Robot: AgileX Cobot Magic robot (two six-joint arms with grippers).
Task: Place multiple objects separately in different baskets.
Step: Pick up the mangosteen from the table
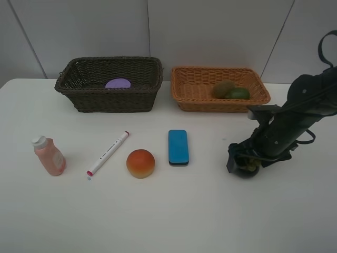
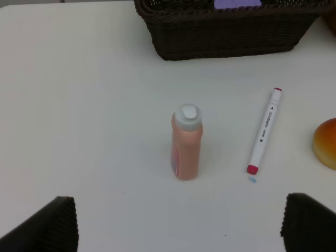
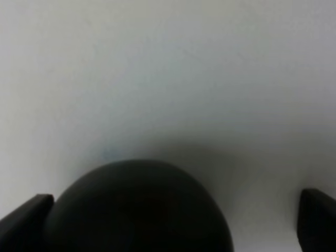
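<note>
On the table lie a pink bottle (image 1: 49, 156) (image 2: 186, 142), a white marker (image 1: 108, 153) (image 2: 264, 131), an orange-red fruit (image 1: 140, 163) (image 2: 326, 143) and a blue eraser (image 1: 178, 147). The dark basket (image 1: 79, 100) (image 2: 220, 37) holds a purple-lidded jar (image 1: 118, 84) (image 2: 237, 3). A kiwi (image 1: 223, 89) and a lime (image 1: 239, 93) sit in the light orange basket (image 1: 221, 104). My right gripper (image 1: 245, 163) (image 3: 173, 220) is down at the table, open, its fingers either side of the dark mangosteen (image 1: 246, 168) (image 3: 139, 210). My left gripper (image 2: 178, 226) hangs open, short of the bottle.
Both baskets stand side by side at the back of the white table (image 1: 174, 211), against a pale wall. The right arm (image 1: 295, 116) slants down from the right edge. The left arm is out of the exterior view.
</note>
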